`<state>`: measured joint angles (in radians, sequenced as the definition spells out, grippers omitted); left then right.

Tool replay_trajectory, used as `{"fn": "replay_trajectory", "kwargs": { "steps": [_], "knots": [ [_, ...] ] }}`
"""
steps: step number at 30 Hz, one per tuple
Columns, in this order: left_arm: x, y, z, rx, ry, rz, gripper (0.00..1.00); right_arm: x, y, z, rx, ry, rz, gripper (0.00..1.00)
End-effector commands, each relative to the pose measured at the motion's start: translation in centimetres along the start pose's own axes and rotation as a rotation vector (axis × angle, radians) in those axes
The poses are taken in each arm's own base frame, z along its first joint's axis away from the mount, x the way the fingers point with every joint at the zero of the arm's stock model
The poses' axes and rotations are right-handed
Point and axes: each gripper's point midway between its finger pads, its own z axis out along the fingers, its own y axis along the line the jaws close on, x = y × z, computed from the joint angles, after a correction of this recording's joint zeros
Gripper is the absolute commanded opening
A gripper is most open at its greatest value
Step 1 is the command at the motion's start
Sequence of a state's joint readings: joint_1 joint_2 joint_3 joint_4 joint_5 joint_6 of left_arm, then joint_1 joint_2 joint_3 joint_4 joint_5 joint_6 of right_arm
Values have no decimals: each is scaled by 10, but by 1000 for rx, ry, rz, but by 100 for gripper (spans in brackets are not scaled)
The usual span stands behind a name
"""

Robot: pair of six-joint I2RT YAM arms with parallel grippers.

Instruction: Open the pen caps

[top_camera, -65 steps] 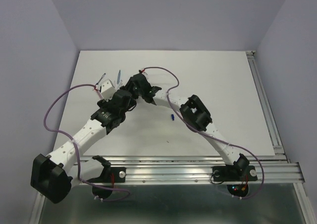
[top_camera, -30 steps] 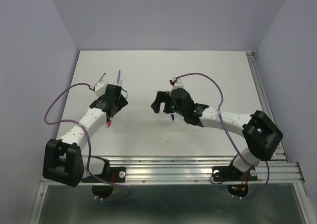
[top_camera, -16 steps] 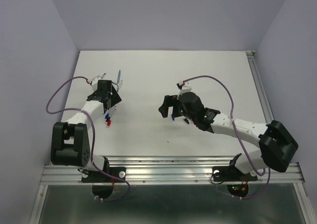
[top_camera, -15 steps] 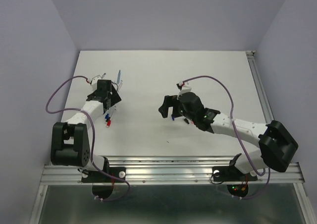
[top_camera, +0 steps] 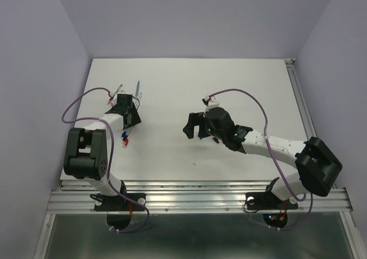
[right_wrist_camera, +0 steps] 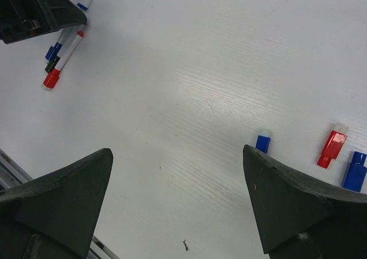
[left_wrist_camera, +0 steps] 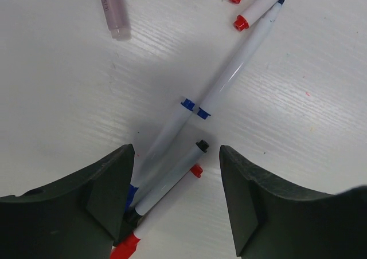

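**A:** While the left gripper [left_wrist_camera: 176, 170] is hanging over the pen bundle [left_wrist_camera: 166, 138], which way are the unpulled caps lying from it?

**B:** They are sitting at its 7 o'clock in the left wrist view, down at the root of the fingers. The red cap [left_wrist_camera: 123, 250] is poking out lowest. The dark blue cap [left_wrist_camera: 131, 194] is tucking in beside the finger [left_wrist_camera: 106, 193] on the 8 o'clock side. The barrels are running along a 7-to-1 o'clock line, bare tips pointing toward 1.

**A:** Is it gripping anything?

**B:** No. Its fingers are standing apart, straddling the bundle with a clear gap on the 4 o'clock side. On the other side the pens are passing just beside the finger, and I cannot tell whether they are touching.

**A:** And the right gripper [right_wrist_camera: 178, 156]?

**B:** Its fingers are standing wide apart over bare table [right_wrist_camera: 189, 87], holding nothing. At its 3 to 4 o'clock are lying a loose blue cap [right_wrist_camera: 262, 142], a loose red cap [right_wrist_camera: 331, 147] and a second loose blue cap [right_wrist_camera: 354, 170]. The pen bundle is lying well apart at its 10 o'clock.

**A:** So which arm is taking the next pen?

**B:** I am judging the left, since it is directly above them. It is needing to pinch across the barrels, square to that line, so the right can come in along the axis for the cap.
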<state>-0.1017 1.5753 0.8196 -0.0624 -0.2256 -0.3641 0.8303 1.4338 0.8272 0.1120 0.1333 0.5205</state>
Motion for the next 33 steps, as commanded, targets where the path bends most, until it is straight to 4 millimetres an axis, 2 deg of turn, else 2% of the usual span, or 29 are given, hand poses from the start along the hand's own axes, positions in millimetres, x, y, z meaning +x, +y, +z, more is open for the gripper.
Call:
{"fn": "replay_trajectory", "kwargs": {
  "steps": [1, 7, 15, 22, 30, 33],
  "knots": [
    [-20, 5, -4, -35, -43, -16, 72, -8, 3, 2, -18, -17, 2, 100],
    [-12, 18, 1, -87, -7, -37, 68, -7, 0, 3, -10, -15, 2, 100],
    [-8, 23, 9, -117, 21, -33, 67, -6, 0, 2, -13, -13, 1, 100],
    [-4, 29, 15, -146, 44, -47, 61, -4, -2, 5, -8, -5, 4, 100],
    [-13, 33, 23, -169, 43, -48, 59, -1, -1, 7, -7, 10, 6, 100],
    [-7, 32, 28, -169, 69, -40, 57, 0, -1, 7, -9, 11, 10, 100]
  ]
}}
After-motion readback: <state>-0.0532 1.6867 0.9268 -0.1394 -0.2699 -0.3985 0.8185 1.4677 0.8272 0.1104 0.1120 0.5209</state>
